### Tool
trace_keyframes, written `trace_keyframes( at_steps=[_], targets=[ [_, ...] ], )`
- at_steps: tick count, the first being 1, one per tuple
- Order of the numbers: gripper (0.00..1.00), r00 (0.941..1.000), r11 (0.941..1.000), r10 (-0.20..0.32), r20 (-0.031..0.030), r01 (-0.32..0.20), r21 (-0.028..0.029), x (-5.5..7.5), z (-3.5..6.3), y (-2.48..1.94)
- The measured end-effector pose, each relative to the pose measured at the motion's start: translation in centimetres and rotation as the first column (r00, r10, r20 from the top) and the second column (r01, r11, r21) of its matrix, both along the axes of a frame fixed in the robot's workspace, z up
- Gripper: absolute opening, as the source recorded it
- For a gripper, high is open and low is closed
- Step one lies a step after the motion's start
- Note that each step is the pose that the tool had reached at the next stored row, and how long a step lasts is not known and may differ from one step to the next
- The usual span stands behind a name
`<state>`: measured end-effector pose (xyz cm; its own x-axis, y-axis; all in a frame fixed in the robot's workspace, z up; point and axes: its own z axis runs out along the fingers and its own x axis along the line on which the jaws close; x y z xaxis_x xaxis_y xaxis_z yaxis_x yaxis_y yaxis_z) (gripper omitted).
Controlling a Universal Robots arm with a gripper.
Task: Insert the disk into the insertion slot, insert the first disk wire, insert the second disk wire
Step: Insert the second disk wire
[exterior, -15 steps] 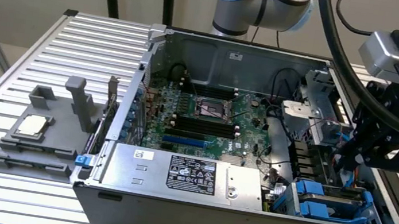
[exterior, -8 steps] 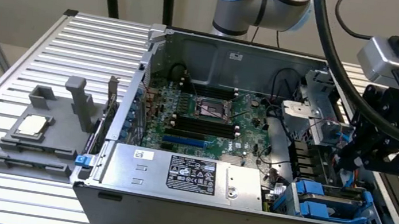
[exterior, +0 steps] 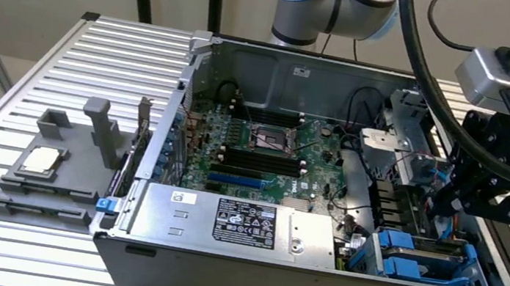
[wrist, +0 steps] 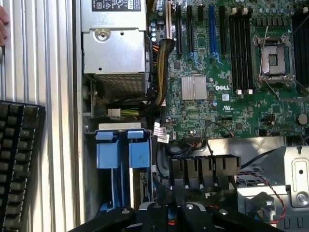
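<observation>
Toward three o'clock inside the open grey computer case (exterior: 316, 277), we hold our black gripper (exterior: 484, 199), its fingers nearly shut on what is likely a wire, beside the blue-grey plastic drive cage (exterior: 428, 258), presumably because the blue-framed disk (wrist: 123, 154) sits there.

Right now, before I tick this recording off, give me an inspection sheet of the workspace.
Surface: ribbed metal table carrying an open computer case.
Job's things: insertion slot with blue clips sits in the case corner; the disk itself cannot be made out.
Clutter: grey fixture block beside the case; silver box with black label; keyboard.
Gripper: gripper reaches into the slot side of the case.
Cables: thick black hose on the arm; bundled wires inside.
Surroundings: plain wall.
</observation>
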<state>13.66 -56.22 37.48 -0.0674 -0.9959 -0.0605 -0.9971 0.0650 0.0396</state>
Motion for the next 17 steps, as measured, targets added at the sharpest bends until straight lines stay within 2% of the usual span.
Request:
trace_keyframes(
  at_steps=[5,7,13,17],
  targets=[
    [0.16,1.0000,1.0000,0.000,0.0056,0.000,0.0002,-0.7,-0.15,-0.14],
    [0.16,1.0000,1.0000,0.000,0.0089,0.000,0.0022,-0.7,-0.48,-0.29],
    [0.16,0.9999,1.0000,0.000,0.0108,0.000,0.0054,-0.7,-1.56,-1.18],
    [0.16,0.9999,1.0000,0.000,0.0120,0.000,0.0062,-0.7,-2.11,-1.49]
  ],
)
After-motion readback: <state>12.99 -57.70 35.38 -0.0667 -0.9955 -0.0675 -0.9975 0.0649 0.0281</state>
